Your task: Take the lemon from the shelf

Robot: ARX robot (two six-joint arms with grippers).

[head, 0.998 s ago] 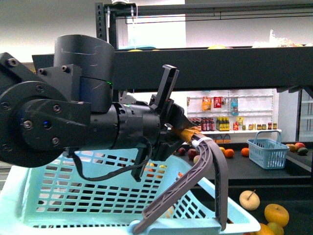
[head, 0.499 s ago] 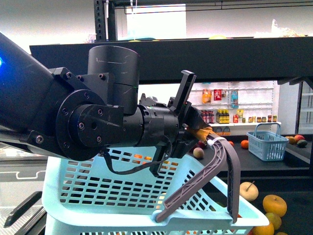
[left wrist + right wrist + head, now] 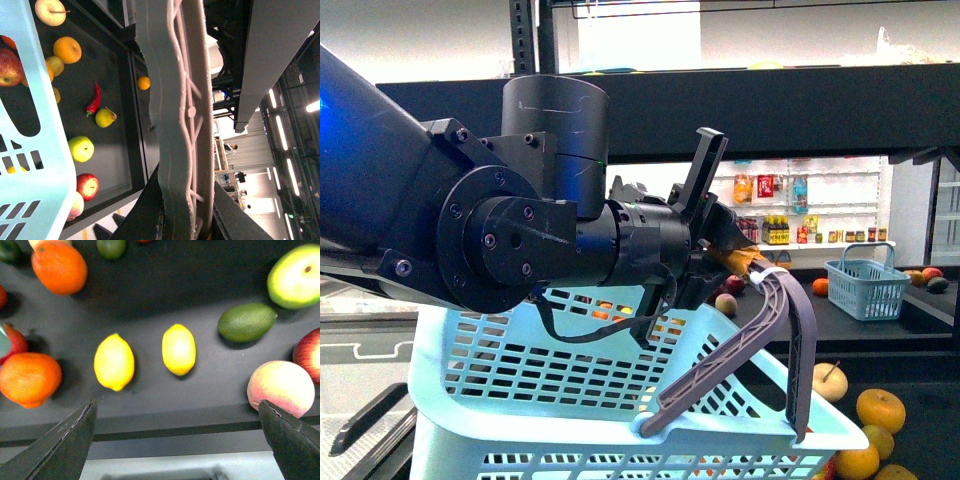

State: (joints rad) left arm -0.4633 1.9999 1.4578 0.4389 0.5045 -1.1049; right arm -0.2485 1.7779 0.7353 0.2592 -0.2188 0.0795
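Note:
Two yellow lemons lie side by side on the shelf's dark tray (image 3: 150,405): one lemon (image 3: 114,362) and another lemon (image 3: 178,349). My right gripper (image 3: 177,440) hovers over the tray's front edge, open wide, with its dark fingertips (image 3: 65,440) on either side and nothing between them. The lemons are just beyond the fingertips. In the front view my left gripper (image 3: 735,262) is shut on the grey basket handle (image 3: 790,330) of a light blue basket (image 3: 520,380). That handle (image 3: 175,100) fills the left wrist view. The shelf's black tier (image 3: 770,110) runs overhead.
Around the lemons lie oranges (image 3: 59,266), an avocado (image 3: 246,321), a green apple (image 3: 295,277) and a peach (image 3: 282,387). A small blue basket (image 3: 865,288) and loose fruit (image 3: 880,410) sit on lower tiers at the right. White shelves of bottles (image 3: 790,235) stand far behind.
In the front view my left arm and the light blue basket have shifted to the right and slightly up. The grip on the handle is unchanged.

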